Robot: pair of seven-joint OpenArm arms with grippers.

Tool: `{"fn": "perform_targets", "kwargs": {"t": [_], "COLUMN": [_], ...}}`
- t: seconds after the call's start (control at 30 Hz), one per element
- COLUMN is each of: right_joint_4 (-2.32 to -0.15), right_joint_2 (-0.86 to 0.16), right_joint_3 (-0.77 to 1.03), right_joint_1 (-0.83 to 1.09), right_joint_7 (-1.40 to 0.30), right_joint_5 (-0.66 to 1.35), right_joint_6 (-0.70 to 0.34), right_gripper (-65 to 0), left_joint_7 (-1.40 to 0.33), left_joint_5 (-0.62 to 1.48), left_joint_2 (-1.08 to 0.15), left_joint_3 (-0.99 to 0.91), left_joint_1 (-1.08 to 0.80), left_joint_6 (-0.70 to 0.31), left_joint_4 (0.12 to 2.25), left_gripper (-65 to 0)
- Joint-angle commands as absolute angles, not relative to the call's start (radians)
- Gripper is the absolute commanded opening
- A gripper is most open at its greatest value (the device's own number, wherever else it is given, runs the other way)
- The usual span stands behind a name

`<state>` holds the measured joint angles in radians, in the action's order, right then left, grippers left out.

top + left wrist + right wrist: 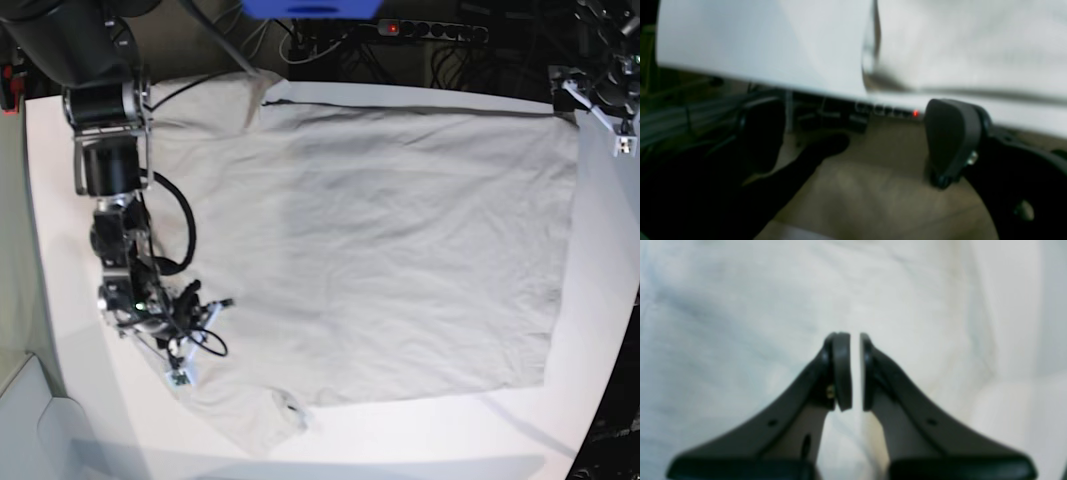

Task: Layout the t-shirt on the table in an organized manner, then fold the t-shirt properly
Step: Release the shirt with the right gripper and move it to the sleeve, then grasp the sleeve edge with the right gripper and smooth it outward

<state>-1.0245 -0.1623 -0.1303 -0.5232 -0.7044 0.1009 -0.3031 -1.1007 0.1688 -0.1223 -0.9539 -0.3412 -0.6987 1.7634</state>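
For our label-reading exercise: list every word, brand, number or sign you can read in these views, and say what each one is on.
No readable text in any view.
The t-shirt: no print visible; a small mark near its collar is too small to read.
The power strip: only a red light, no legible marking.
The table: blank.

Base view: even overhead light is falling bright on the table (600,330) and the t-shirt (400,250), which is casting a thin soft shadow along its far edge, while the surroundings past the far edge are sitting dim. Left wrist view: everything is smearing with blur, the floor is lying in murky brown shade, the left gripper (853,143) is showing as near-black shapes, and a small red light (915,113) is glowing. Right wrist view: soft focus is blurring the cloth folds and the right gripper (856,370), under flat bright light with faint grey shading.
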Motion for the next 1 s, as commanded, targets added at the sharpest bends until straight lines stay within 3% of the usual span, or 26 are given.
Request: {"fn": "perform_targets", "kwargs": {"t": [0.0,0.37,0.73,0.97], "right_joint_4": [-0.986,-0.541,-0.458,-0.456], "right_joint_2": [-0.165,-0.134,-0.168,-0.225], "right_joint_3": [-0.157,-0.188,-0.185,-0.183], "right_joint_1": [-0.575,-0.746,-0.74,-0.733], "right_joint_7": [-0.659,-0.371,-0.294,-0.268], "right_joint_5": [0.105,0.105,0.105,0.105], "right_joint_6": [-0.305,-0.303,-0.295,-0.194], "right_gripper": [-61.3,-61.0,-61.0,-61.0], "left_joint_7": [-1.082,-1.081,-1.082,-1.082], "left_joint_5": [0.179,0.179,0.194,0.314], "left_joint_2": [-0.128,-0.05,-0.048,-0.05], "left_joint_3": [-0.958,-1.033,-1.058,-1.056], "left_joint_1": [-0.36,-0.44,-0.438,-0.446], "left_joint_6": [-0.698,-0.698,-0.698,-0.698], "left_joint_4": [1.807,1.9,1.902,1.902], "left_gripper": [0.0,0.0,0.0,0.0]}}
